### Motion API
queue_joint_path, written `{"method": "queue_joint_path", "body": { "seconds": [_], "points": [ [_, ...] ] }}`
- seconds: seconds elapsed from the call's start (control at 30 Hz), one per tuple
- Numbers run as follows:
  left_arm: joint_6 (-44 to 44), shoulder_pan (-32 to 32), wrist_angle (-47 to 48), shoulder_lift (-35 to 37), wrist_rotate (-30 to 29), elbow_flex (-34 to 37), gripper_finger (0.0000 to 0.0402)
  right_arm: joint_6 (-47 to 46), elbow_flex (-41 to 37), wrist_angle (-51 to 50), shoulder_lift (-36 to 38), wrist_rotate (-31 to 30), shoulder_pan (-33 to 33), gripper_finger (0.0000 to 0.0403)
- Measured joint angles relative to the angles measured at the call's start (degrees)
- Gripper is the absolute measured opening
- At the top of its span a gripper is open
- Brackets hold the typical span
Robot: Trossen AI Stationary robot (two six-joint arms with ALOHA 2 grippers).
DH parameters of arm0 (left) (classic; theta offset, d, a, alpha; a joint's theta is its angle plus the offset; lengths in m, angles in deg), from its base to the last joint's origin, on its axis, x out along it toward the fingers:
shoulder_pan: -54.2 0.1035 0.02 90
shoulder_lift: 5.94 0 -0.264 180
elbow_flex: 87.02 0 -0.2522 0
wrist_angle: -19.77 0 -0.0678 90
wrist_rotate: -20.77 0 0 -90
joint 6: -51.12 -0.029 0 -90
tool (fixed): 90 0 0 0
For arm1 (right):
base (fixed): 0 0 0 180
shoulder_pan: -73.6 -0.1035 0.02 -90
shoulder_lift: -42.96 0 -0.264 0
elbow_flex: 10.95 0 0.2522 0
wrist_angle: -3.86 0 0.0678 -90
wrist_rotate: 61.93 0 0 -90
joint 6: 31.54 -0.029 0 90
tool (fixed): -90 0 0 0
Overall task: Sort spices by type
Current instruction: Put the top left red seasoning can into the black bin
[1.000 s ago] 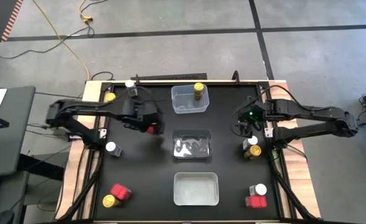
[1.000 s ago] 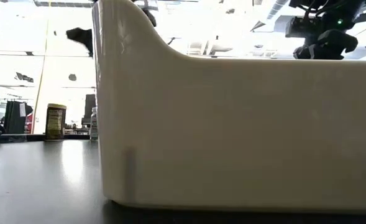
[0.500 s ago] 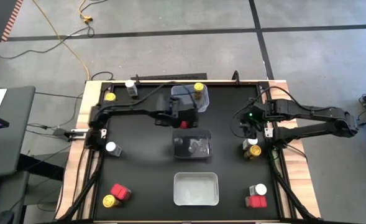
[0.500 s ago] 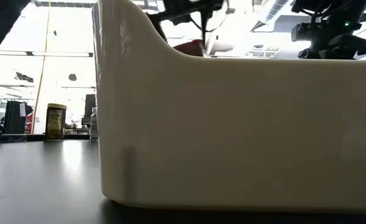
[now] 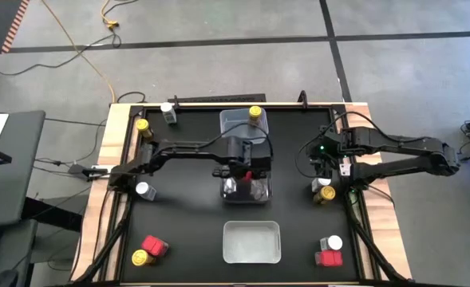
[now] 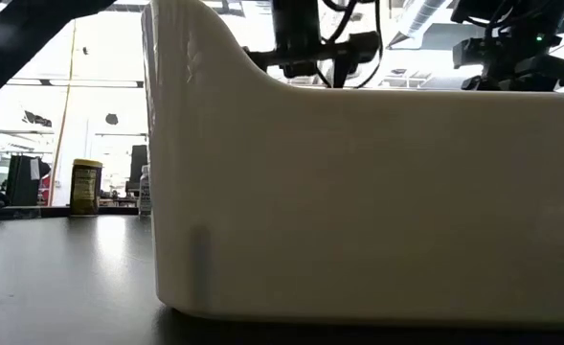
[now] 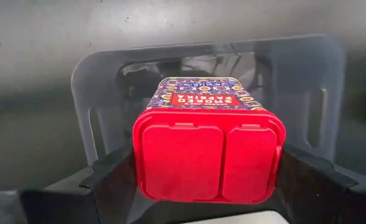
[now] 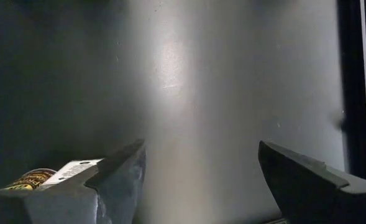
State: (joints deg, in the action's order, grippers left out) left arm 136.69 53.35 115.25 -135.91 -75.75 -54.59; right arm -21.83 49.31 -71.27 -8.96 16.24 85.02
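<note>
Left hand [image 7: 207, 180] gripping red tin [image 7: 209, 149] — above middle tub [image 5: 247, 191]

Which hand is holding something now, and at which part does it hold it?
The left hand holds a red tin by its two opposite sides, near the lid end, above the middle clear tub. The right hand is open and empty.

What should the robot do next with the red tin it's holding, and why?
Probably lower it a little and let go. The left gripper is shut on the red tin and holds it over the middle clear tub, whose walls show behind the tin in the left wrist view. The right gripper waits open at the table's right side.
</note>
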Motion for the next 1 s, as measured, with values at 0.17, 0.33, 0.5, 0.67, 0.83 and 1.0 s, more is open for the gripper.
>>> {"method": "queue_joint_path", "body": {
  "seconds": [0.17,0.33,0.5,0.67,0.83,1.0],
  "points": [
    [0.2,1.4,0.9,-1.2,1.4,0.3,0.0319,0.9,0.0,0.0,0.0,0.0,0.0,0.0336],
    [-0.3,2.0,-0.8,-1.5,3.5,3.3,0.0320,0.9,0.0,-0.3,0.0,0.0,0.0,0.0336],
    [0.0,2.1,-4.9,-1.6,5.3,7.7,0.0321,0.9,0.0,-1.3,0.0,0.0,0.0,0.0336],
    [0.5,2.7,-7.3,-1.3,5.4,10.3,0.0321,0.9,0.0,-1.4,0.0,0.0,0.0,0.0336],
    [-0.1,3.7,-7.3,-1.3,4.8,10.3,0.0321,0.9,0.0,-1.4,0.0,0.0,0.0,0.0336],
    [-0.7,4.3,-7.1,-1.3,5.4,10.3,0.0322,0.9,0.0,-1.4,0.0,0.0,0.0,0.0336]
  ]
}}
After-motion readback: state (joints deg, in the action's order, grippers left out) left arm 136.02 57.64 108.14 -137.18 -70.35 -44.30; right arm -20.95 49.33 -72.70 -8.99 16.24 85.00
